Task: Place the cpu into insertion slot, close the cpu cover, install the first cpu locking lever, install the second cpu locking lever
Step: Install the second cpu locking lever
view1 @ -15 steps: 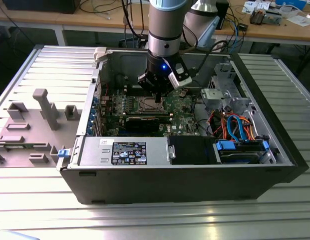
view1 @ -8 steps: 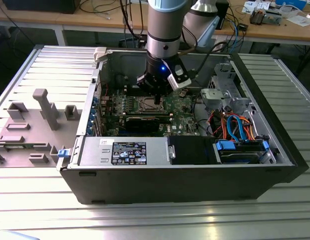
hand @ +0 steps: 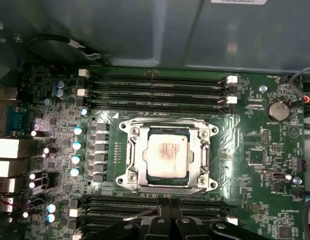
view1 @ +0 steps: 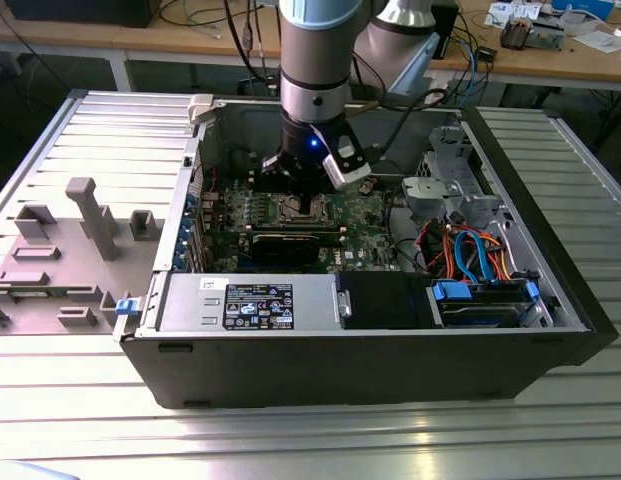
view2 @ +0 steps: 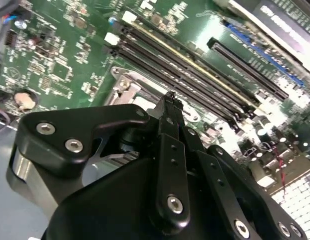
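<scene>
Nearest the lens in the second wrist view is the black tool (view2: 169, 97), its linkages bolted with bright screws and its fingers drawn together to a thin closed tip with nothing between them. That tip hangs over the green motherboard (view2: 55, 55), just beside the long black memory slots (view2: 194, 70).

In the first wrist view the tool (hand: 169, 204) pokes in at the edge, its tip sitting over the nearer row of memory slots, just short of the socket. The cpu (hand: 167, 154) lies flat in the insertion slot (hand: 153, 176), its dull silver top catching a reddish glow. The cpu cover (hand: 139, 155) is down around it, the chip showing through the frame's window. A thin wire lever (hand: 167, 121) runs along the far edge of the frame and another (hand: 194, 189) along the near edge; whether either is latched I cannot tell.

From the exterior view, the arm reaches down into the open computer case (view1: 350, 380), which lies on its side on a ribbed metal desk (view1: 290, 440). The tool (view1: 308, 190) hovers right above the socket, near the middle of the board. A grey plastic fixture (view1: 85, 225) stands on the desk at the exterior view's left, right beside the case.
</scene>
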You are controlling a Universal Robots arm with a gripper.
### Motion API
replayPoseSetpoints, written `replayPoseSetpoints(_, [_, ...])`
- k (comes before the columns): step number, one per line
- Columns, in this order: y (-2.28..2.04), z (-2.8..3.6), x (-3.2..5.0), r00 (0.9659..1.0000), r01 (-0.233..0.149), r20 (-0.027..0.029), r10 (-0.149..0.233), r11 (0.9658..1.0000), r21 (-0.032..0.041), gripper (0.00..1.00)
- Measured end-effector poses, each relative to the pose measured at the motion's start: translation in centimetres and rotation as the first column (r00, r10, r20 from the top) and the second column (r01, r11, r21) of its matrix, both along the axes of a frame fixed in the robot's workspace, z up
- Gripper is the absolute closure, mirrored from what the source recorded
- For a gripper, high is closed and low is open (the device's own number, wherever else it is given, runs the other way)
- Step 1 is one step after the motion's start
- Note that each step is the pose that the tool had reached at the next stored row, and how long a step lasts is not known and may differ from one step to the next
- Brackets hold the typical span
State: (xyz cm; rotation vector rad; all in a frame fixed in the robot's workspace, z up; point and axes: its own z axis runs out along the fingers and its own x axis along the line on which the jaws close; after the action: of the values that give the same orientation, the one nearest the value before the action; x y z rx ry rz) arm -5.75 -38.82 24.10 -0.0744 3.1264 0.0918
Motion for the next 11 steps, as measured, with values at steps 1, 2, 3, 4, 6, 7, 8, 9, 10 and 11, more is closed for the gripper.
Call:
replayPoseSetpoints(1, [-0.10, -0.03, -0.21, 1.0000, 0.000, 0.0001, 0.000, 1.0000, 0.0005, 0.89])
replayPoseSetpoints(2, [-0.14, -0.06, -0.37, 1.0000, 0.000, 0.0000, 0.000, 1.0000, 0.0006, 0.89])
replayPoseSetpoints(3, [-0.14, -0.05, -0.38, 1.0000, 0.000, -0.0001, 0.000, 1.0000, 0.0005, 0.89])
replayPoseSetpoints(4, [-0.14, -0.05, -0.40, 1.0000, 0.000, 0.0000, 0.000, 1.0000, 0.0005, 0.89])
replayPoseSetpoints(6, [-0.14, -0.05, -0.40, 1.0000, 0.000, 0.0000, 0.000, 1.0000, 0.0005, 0.89])
replayPoseSetpoints(7, [-0.14, -0.05, -0.41, 1.0000, 0.000, -0.0001, 0.000, 1.0000, 0.0005, 0.89])
replayPoseSetpoints(8, [-0.14, -0.05, -0.41, 1.0000, 0.000, -0.0001, 0.000, 1.0000, 0.0005, 0.89])
replayPoseSetpoints(9, [-0.14, -0.05, -0.41, 1.0000, 0.000, -0.0001, 0.000, 1.0000, 0.0005, 0.89])
replayPoseSetpoints(10, [-0.14, -0.05, -0.41, 1.0000, 0.000, -0.0001, 0.000, 1.0000, 0.0005, 0.89])
replayPoseSetpoints(11, [-0.15, -0.05, -0.42, 1.0000, 0.000, -0.0001, 0.000, 1.0000, 0.0005, 0.89])
